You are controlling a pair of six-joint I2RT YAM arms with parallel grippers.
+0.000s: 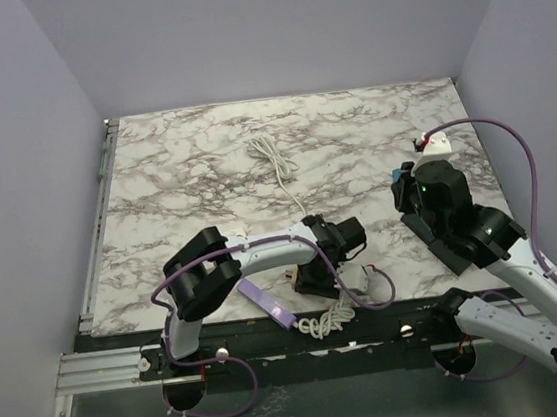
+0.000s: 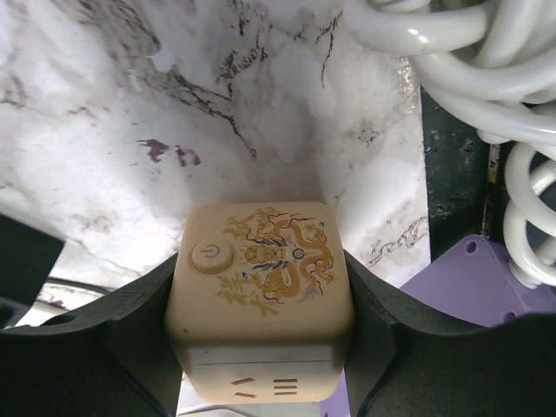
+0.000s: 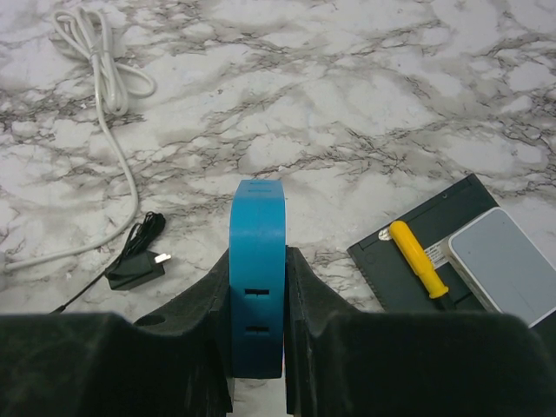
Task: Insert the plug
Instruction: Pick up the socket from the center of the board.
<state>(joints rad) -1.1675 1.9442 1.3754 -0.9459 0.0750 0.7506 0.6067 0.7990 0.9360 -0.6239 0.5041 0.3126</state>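
My left gripper [image 2: 261, 334] is shut on a cream cube socket [image 2: 261, 269] with a gold dragon print and a round power button; slots show on its near face. In the top view this gripper [image 1: 311, 273] is low at the table's near edge. My right gripper [image 3: 258, 295] is shut on a blue block [image 3: 257, 252] with two slots, held upright above the table; it is at the right in the top view [image 1: 403, 182]. A small black plug [image 3: 135, 268] with metal prongs lies on the marble to the left of the blue block.
A coiled white cable [image 1: 273, 159] lies mid-table, and more white cable [image 2: 486, 95] is bunched beside the cube. A purple power strip [image 1: 266, 303] lies at the near edge. A black tray [image 3: 408, 269] holds a yellow-handled screwdriver [image 3: 417, 257] and a grey box [image 3: 504, 269].
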